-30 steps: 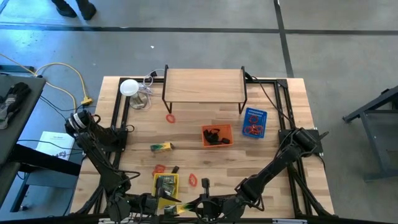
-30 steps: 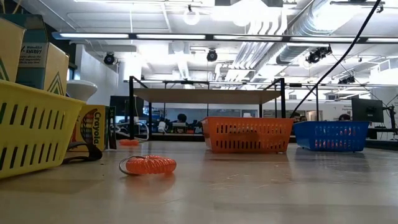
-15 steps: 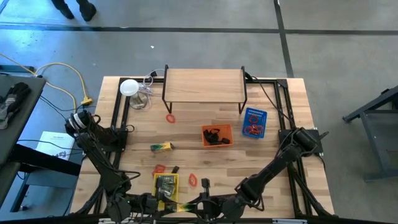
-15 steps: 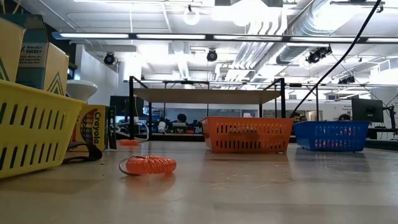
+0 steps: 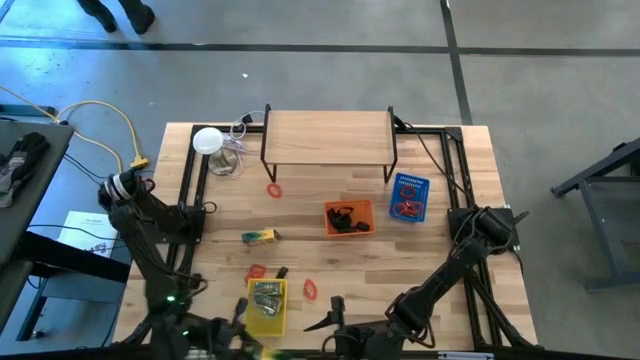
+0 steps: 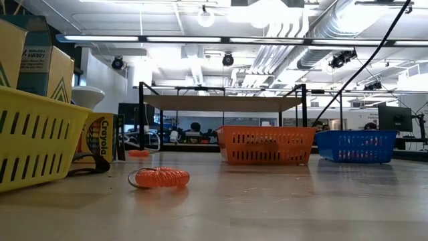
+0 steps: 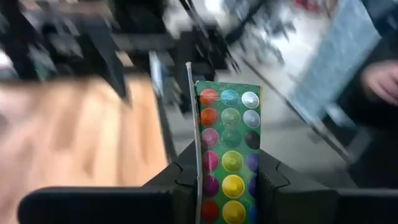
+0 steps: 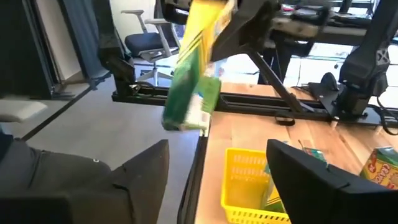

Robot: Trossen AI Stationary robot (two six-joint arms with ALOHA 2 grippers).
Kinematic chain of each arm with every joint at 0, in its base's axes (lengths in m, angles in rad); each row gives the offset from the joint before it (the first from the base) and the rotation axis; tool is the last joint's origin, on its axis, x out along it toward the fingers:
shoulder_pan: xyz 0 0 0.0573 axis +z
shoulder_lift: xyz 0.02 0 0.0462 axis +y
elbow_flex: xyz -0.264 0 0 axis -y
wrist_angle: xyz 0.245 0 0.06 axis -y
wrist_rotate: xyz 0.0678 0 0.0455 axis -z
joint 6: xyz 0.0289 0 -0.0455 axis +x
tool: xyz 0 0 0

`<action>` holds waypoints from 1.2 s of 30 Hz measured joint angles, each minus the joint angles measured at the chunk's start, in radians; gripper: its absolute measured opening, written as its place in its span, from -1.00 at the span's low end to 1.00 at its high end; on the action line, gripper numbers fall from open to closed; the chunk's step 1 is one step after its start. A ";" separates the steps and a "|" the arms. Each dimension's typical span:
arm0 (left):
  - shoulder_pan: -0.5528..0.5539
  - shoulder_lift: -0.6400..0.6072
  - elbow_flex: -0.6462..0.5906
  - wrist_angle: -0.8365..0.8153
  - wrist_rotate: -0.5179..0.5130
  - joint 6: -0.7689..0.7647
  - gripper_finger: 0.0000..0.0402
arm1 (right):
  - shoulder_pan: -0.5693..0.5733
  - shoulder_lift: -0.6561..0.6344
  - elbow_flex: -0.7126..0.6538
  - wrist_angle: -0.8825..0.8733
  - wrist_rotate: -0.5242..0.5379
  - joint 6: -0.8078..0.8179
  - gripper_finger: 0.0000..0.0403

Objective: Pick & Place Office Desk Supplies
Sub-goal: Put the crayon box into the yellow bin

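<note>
The left gripper (image 7: 227, 186) hung at the near edge of the table, half lost in the dark tangle of arms when seen from above, yet its own camera showed the two fingers clenched on one yellow-green oblong pack (image 7: 228, 155) printed with coloured dots, standing upright between them, its lower end cut off. The square yellow plastic basket (image 5: 266, 305) sat just beside it on the pale wooden table (image 5: 430, 250), with more packs inside, too crowded to count. Further back on the boards lay one more loose pack (image 5: 259, 236), well apart from the basket. I counted three red ring-shaped bands (image 5: 309, 289) lying loose: one by the basket, one on its other side, one near the wooden shelf on black legs (image 5: 328, 136). One small black clip (image 5: 282, 272) lay near the basket's far corner. The orange basket (image 5: 348, 218) held dark clips and the blue basket (image 5: 409, 197) held red bands, neither heap countable. The right gripper (image 8: 217, 168), also at the near edge, had its jaws spread apart and grasped nothing.
</note>
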 joint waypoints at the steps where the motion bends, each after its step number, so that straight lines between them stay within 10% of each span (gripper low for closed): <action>1: -0.004 -0.014 0.000 -0.063 0.025 -0.047 -0.66 | 0.000 0.000 0.000 -0.001 0.001 0.000 0.29; 16: 0.115 -0.011 0.000 -0.471 0.261 -0.316 -0.66 | -0.019 0.000 0.000 -0.001 -0.005 0.011 0.29; 36: 0.134 0.045 -0.005 -0.642 0.241 -0.392 -0.65 | -0.018 0.000 -0.001 0.000 -0.032 0.019 0.29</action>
